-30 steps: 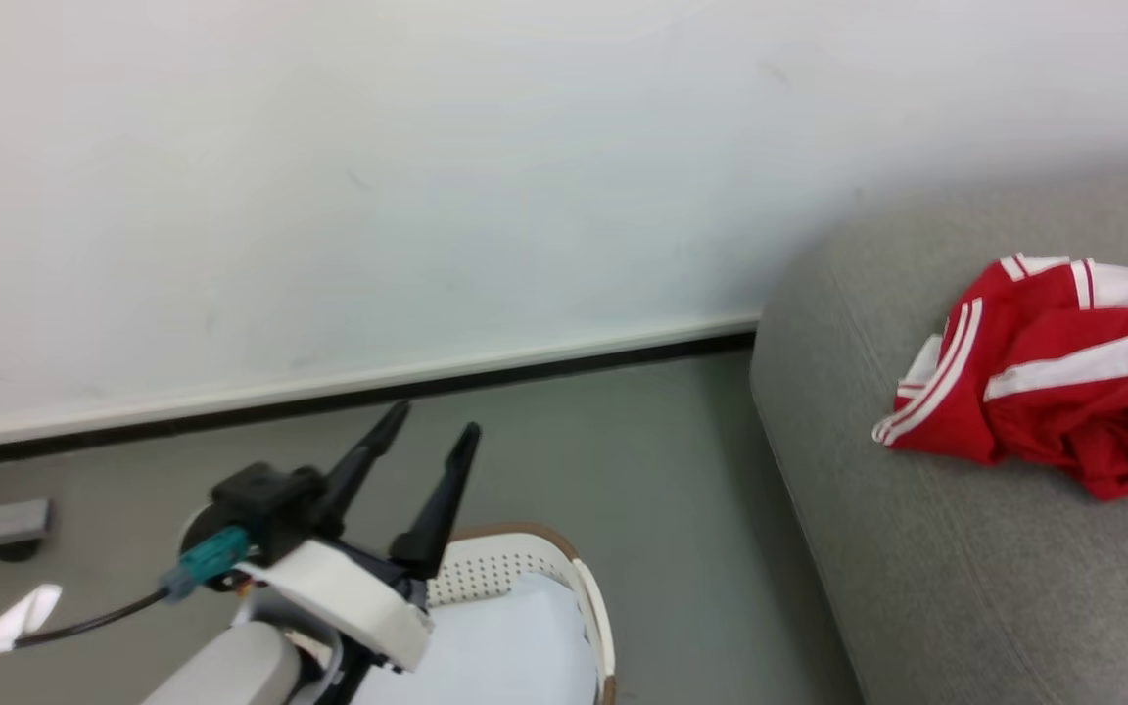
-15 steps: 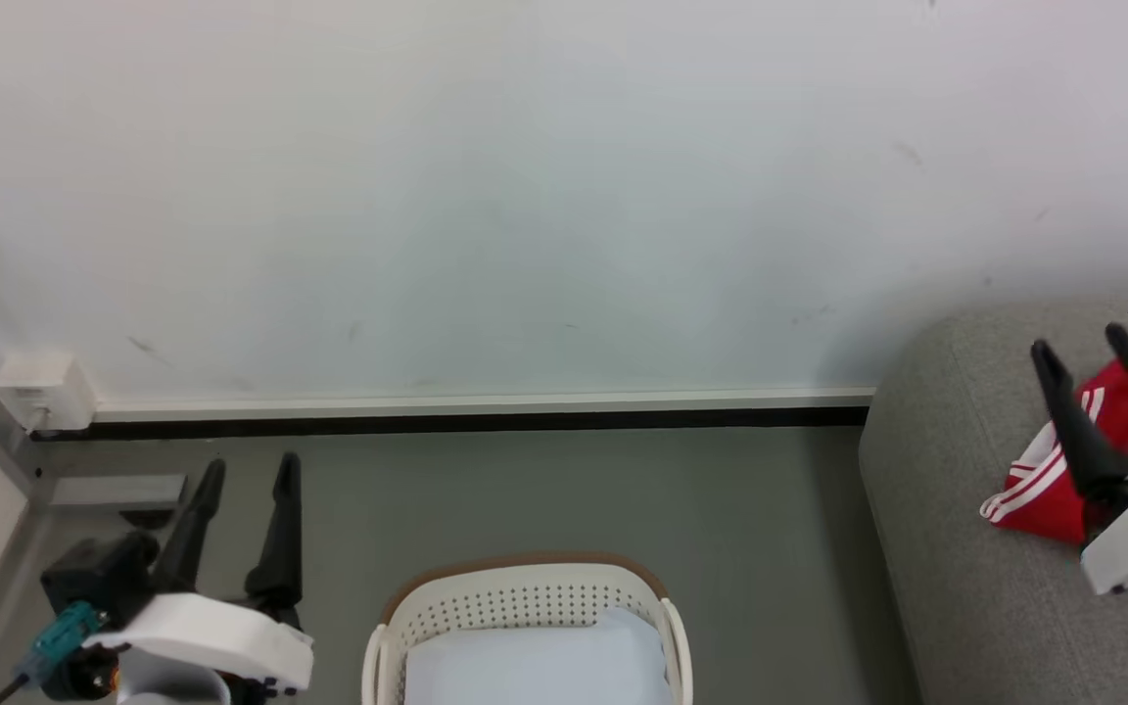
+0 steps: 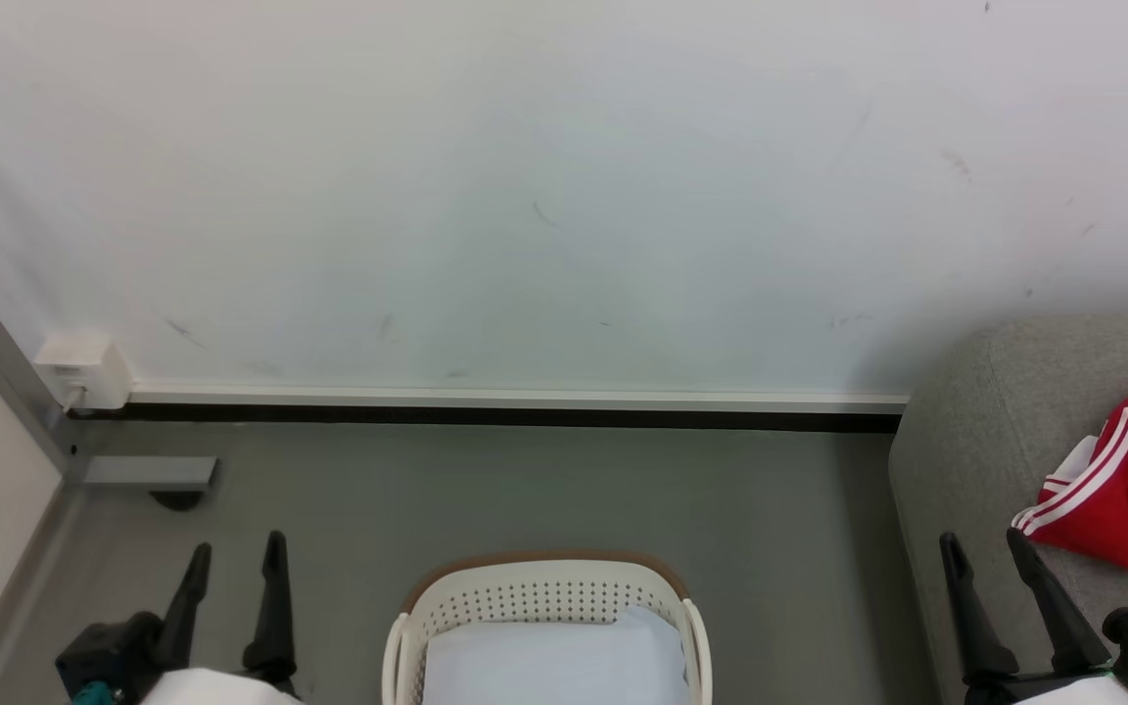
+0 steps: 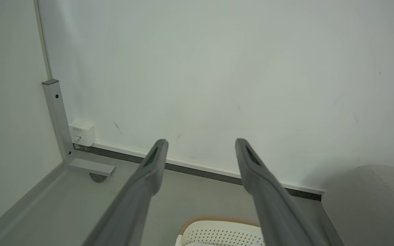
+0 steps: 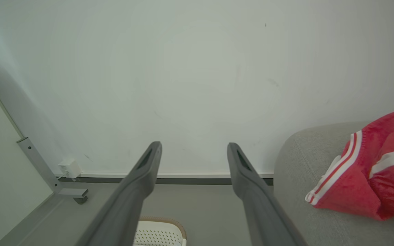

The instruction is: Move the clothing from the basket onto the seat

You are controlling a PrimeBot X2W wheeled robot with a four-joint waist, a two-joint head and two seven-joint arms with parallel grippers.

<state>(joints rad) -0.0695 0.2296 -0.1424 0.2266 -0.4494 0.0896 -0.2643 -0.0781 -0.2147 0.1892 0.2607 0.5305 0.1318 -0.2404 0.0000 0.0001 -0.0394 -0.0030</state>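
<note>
Head view, one basket (image 3: pixel 544 593), one clothing heap (image 3: pixel 1127 490)

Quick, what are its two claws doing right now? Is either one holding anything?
Left gripper: open, holding nothing.
Right gripper: open, holding nothing.

You will find nothing legible in these views. The nearest thing to a label is a faint dark mark on the front of the small white wall box (image 4: pixel 82 132), at about nine o'clock in the left wrist view, and it is too small to read. The clothing (image 3: pixel 1117 490), at about three o'clock in the head view, turns red folds and white stripes toward you, with no letters legible on them.
</note>
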